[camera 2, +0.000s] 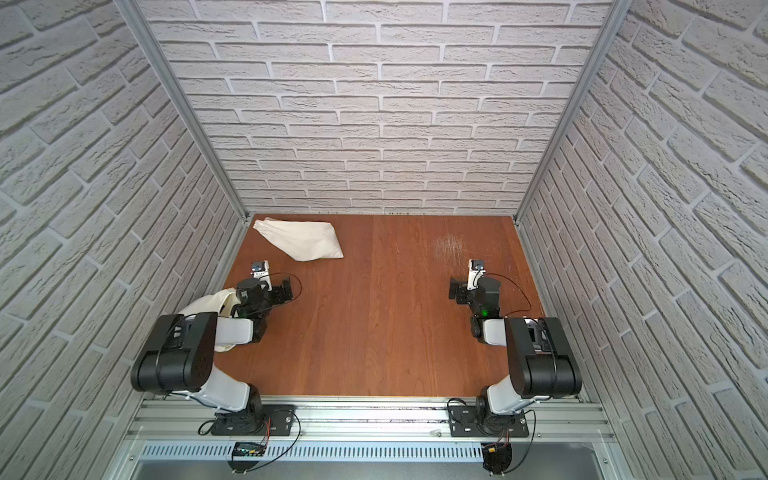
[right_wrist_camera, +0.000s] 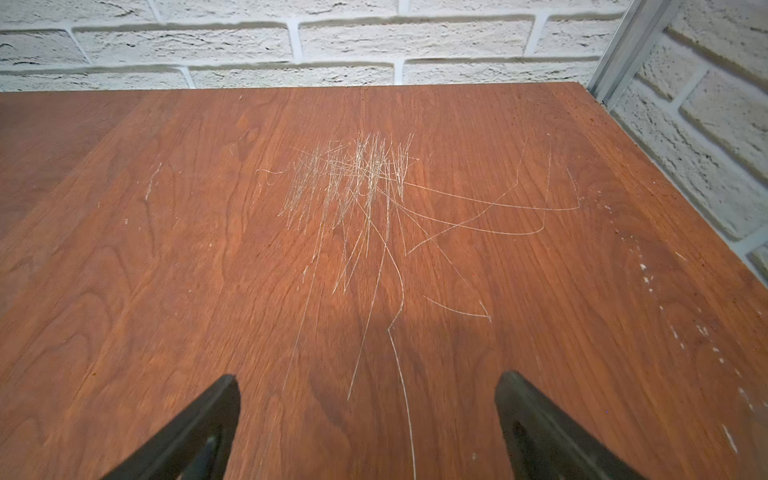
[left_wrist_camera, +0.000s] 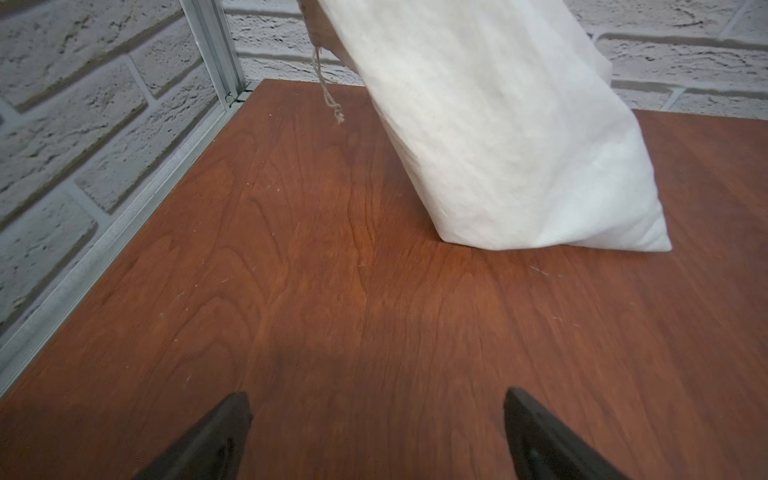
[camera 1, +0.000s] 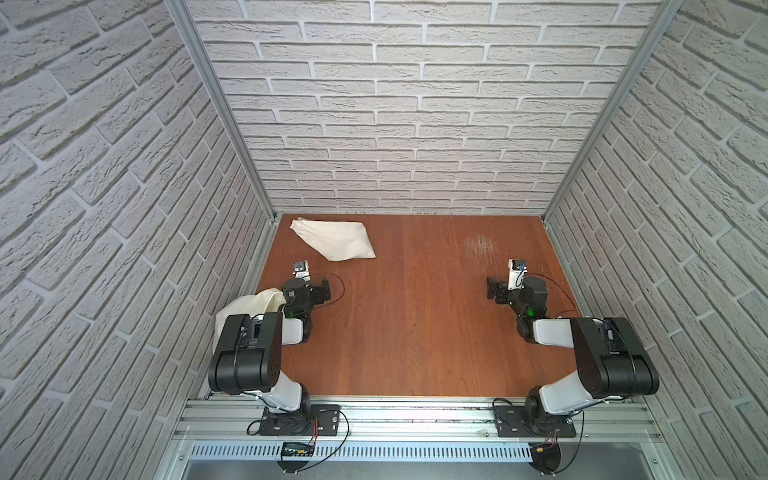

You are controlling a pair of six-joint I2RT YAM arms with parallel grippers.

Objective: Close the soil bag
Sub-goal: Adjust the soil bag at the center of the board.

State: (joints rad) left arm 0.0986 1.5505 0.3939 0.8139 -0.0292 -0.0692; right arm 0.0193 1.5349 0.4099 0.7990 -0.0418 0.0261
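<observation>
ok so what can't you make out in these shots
mouth of the soil bag: cut off by the left wrist view's edge; too small in both top views
second cream sack: mostly hidden behind the left arm in both top views

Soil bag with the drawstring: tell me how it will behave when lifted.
The soil bag is soft, creased cloth: it will probably sag and fold, not stay stiff. Its plump corner suggests loose filling that may shift. The thin knotted cord would likely dangle freely.

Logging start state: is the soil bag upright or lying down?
Upright: the soil bag stands on the table in the left wrist view.
</observation>
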